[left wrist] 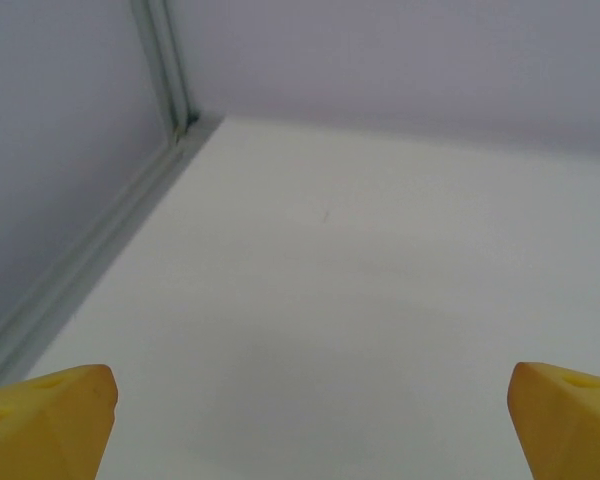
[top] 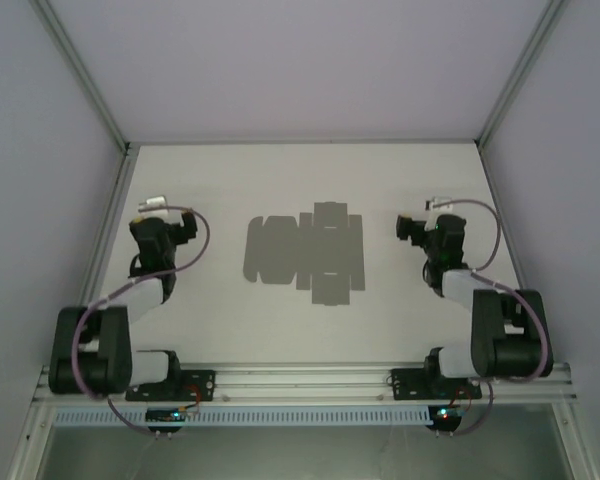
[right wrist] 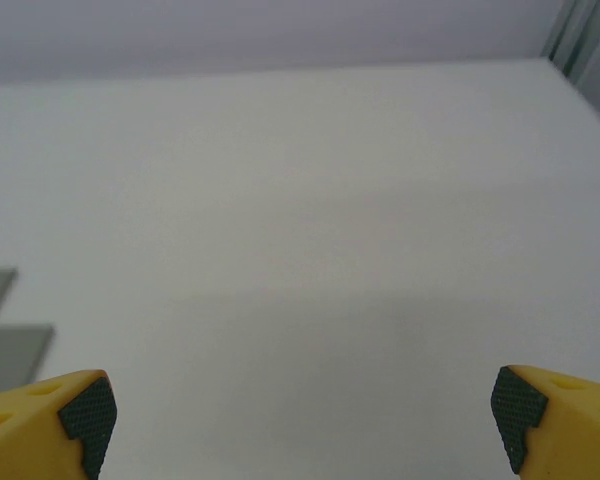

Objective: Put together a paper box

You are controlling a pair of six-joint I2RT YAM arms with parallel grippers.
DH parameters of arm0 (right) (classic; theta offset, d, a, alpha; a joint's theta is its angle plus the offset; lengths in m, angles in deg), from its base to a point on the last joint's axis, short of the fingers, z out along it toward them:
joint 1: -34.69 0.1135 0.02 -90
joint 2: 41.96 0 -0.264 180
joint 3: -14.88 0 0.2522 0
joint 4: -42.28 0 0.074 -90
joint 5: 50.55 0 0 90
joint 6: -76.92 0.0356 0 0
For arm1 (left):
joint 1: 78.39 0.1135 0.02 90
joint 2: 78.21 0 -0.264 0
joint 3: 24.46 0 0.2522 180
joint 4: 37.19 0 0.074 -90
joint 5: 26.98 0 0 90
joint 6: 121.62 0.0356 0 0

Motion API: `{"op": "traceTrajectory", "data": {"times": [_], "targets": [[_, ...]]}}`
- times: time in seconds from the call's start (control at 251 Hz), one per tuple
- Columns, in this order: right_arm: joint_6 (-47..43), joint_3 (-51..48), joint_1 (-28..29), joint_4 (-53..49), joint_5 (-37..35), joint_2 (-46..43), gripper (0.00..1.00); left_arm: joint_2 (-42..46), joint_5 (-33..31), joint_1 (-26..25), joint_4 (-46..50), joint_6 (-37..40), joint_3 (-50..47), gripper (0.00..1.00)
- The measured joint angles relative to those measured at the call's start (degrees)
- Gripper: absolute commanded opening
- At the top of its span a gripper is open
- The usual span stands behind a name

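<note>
Grey paper box (top: 305, 250) lying flat, apparently unfolded, on white table (top: 230, 190)

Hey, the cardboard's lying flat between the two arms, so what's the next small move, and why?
Probably swing the right gripper left toward the paper box. It lies flat, unfolded and untouched on the table, and the right gripper and left gripper are both open, off to its sides.

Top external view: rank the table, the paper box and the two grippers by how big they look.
1. table
2. paper box, a flat sheet
3. left gripper and right gripper: they look alike, so no order between them.
</note>
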Motion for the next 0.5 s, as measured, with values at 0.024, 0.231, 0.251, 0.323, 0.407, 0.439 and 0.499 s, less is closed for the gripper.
{"op": "traceTrajectory", "data": {"times": [0.024,0.231,0.251,0.323,0.407,0.439,0.499], "targets": [[0.24,2.01,0.59,-2.1,-0.09,-0.81,0.98,1.7,0.57,-0.15,1.33,-0.83,1.03,1.0],[3.02,19.96,11.23,-20.39,-0.85,0.07,0.77,3.93,4.96,-3.8,13.4,-10.93,9.55,1.0],[3.85,21.22,12.31,-21.97,-0.94,0.66,0.74,3.43,5.51,-4.26,14.43,-11.8,10.05,0.99],[6.4,25.18,15.96,-27.78,-0.79,3.74,0.61,0.76,7.78,-6.23,17.55,-14.53,11.43,1.0],[10.05,28.11,18.62,-33.64,1.62,8.41,0.47,-4.04,12.02,-8.31,21.81,-17.2,13.7,0.99],[10.75,28.7,19.06,-35.3,2.78,10.12,0.38,-6.01,13.75,-8.81,23.5,-17.9,14.88,1.0],[12.59,29.7,19.39,-38.03,5.62,13.81,0.32,-9.92,17.22,-9.53,26.93,-18.75,17.66,1.0]]}}
